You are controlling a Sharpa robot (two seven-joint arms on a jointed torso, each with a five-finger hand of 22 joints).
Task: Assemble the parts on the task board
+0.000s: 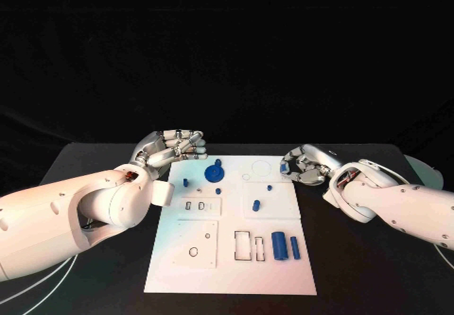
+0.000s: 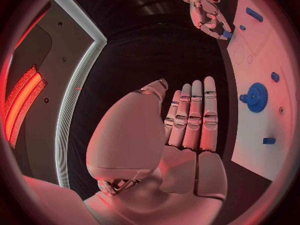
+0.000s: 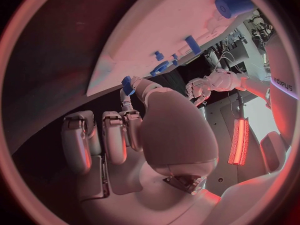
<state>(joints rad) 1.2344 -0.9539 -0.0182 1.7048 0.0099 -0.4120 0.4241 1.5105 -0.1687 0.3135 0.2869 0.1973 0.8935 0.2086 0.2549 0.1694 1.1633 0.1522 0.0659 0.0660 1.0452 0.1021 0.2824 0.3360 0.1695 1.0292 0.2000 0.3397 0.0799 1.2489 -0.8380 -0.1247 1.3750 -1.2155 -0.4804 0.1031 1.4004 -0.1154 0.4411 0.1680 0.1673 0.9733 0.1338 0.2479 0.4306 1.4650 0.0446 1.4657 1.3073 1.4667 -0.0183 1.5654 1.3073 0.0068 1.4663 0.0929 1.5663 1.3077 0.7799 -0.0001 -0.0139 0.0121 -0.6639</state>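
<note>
The white task board (image 1: 231, 262) lies in the middle of the table. On it are a blue gear (image 1: 214, 173), a thick blue cylinder (image 1: 279, 245), a thinner blue pin (image 1: 295, 247), a short peg (image 1: 255, 205) and several tiny blue pieces. My left hand (image 1: 175, 147) hovers at the board's far left corner; its fingers (image 2: 194, 115) lie straight and hold nothing, with the gear (image 2: 255, 96) beside them. My right hand (image 1: 304, 167) is at the far right corner, pinching a small blue part (image 3: 128, 83) between thumb and fingertip.
The near half of the board has empty rectangular slots (image 1: 250, 246) and a raised square plate (image 1: 197, 244) with a round hole. Bare black table (image 1: 369, 262) lies on both sides of the board. White cables (image 1: 28, 285) run along the near left.
</note>
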